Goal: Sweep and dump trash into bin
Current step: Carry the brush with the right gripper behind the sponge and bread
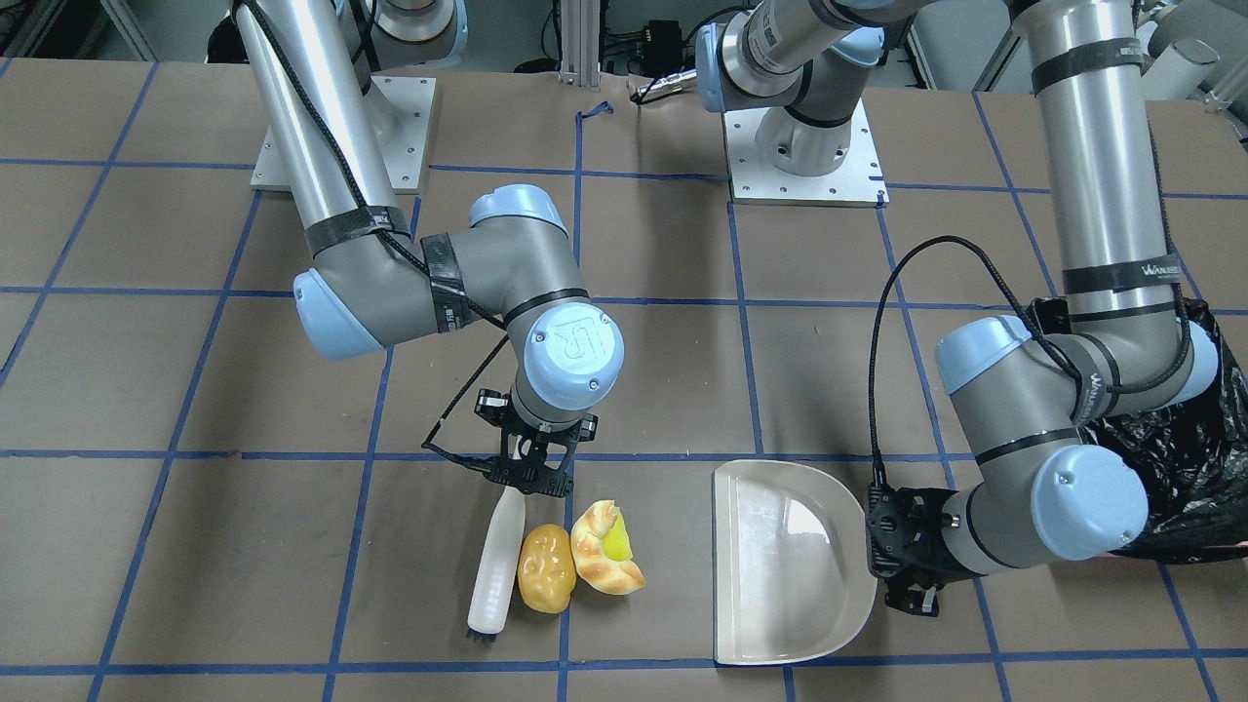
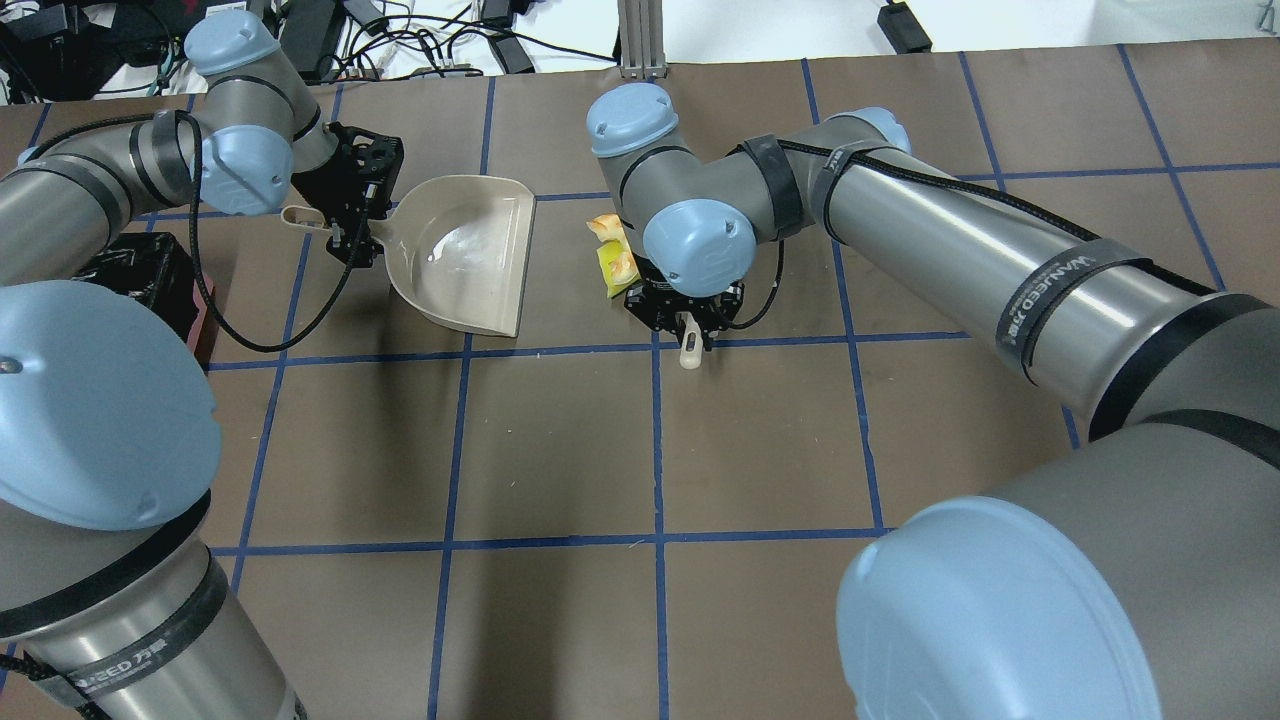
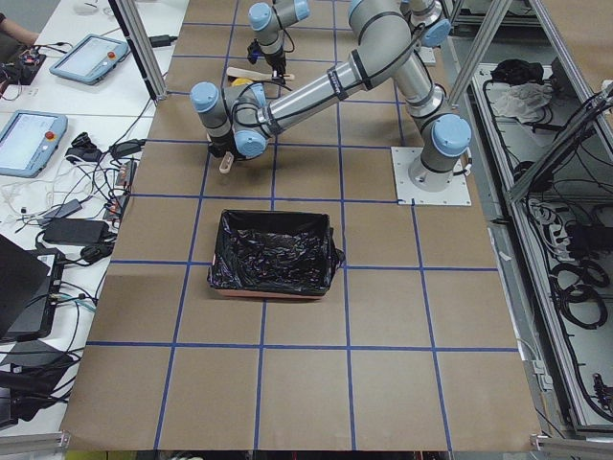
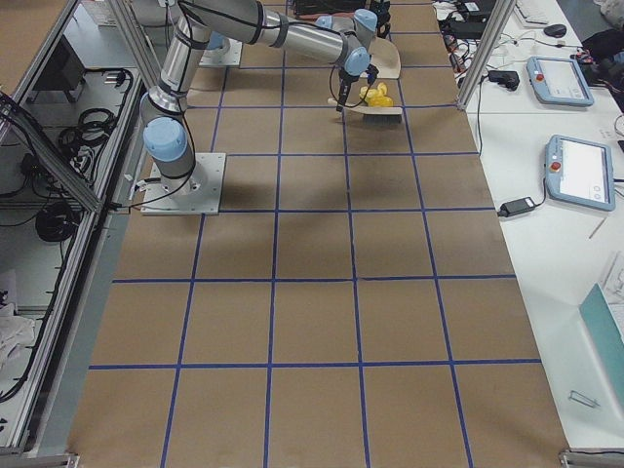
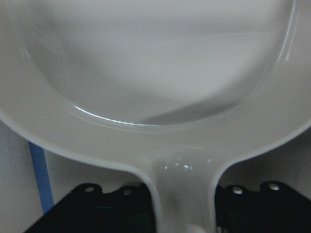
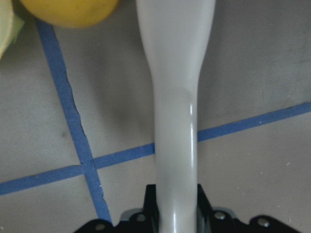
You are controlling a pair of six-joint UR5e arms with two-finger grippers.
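Note:
My right gripper (image 1: 529, 478) is shut on the handle of a white brush (image 1: 492, 570) that lies on the table, bristles away from the robot. Right beside the brush lie the trash pieces: a glossy yellow-brown potato-like lump (image 1: 546, 567), a tan croissant (image 1: 597, 565) and a yellow-green wedge (image 1: 617, 538) resting on it. My left gripper (image 1: 892, 556) is shut on the handle of the beige dustpan (image 1: 780, 561), whose open edge faces the trash across a gap. The dustpan (image 5: 155, 73) holds nothing. The black-lined bin (image 3: 273, 254) stands behind my left arm.
The table is brown paper with a blue tape grid (image 2: 655, 440). Both arm bases (image 1: 804, 161) stand at the robot's side of the table. The bin's black bag (image 1: 1170, 468) sits close against my left forearm. Tablets and cables lie off the table's edges.

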